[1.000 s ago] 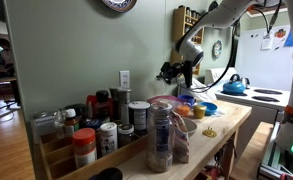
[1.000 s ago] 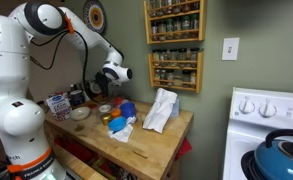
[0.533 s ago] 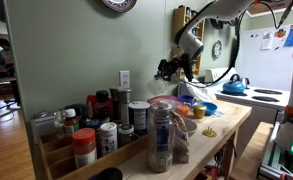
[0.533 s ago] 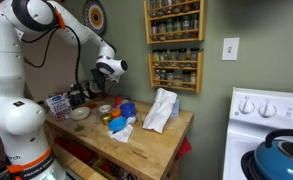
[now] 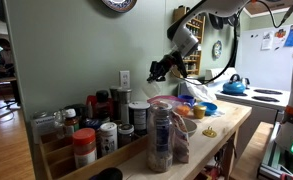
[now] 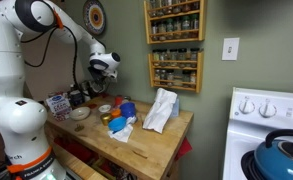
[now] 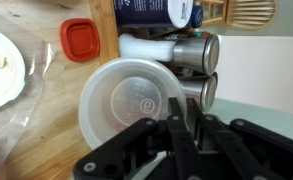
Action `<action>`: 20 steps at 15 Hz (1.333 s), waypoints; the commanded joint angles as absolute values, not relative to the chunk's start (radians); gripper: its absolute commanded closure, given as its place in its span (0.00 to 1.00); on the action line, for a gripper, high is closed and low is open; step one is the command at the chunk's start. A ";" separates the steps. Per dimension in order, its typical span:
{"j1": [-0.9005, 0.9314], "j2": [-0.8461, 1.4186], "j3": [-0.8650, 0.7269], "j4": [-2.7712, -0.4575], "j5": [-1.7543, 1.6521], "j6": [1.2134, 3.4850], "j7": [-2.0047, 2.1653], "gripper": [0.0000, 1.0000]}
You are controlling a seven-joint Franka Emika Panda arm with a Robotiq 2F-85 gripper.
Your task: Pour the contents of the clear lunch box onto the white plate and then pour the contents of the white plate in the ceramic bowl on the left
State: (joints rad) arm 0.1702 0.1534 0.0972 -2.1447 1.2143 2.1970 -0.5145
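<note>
In the wrist view my gripper (image 7: 183,125) is shut on the rim of the clear round lunch box (image 7: 131,100), which is tilted so its open top faces the camera. I cannot see any contents in it. The white plate (image 7: 0,66), with pale food on it, lies on the wooden counter at the left edge. In both exterior views the gripper (image 5: 162,68) (image 6: 98,70) hangs well above the counter near the wall. A pale round bowl (image 6: 80,113) sits on the counter below it.
A red lid (image 7: 83,40), two steel shakers (image 7: 192,50) and a dark can (image 7: 146,10) stand near the lunch box. A white bag (image 6: 161,108) and blue dishes (image 6: 126,107) lie mid-counter. Jars (image 5: 161,135) crowd one end. A spice rack (image 6: 176,45) hangs on the wall.
My gripper has swung toward the wall with the lunch box in it. Nothing on the counter has moved.
</note>
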 commanded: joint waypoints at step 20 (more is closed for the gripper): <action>0.304 0.507 0.172 -1.779 0.153 2.378 0.251 0.97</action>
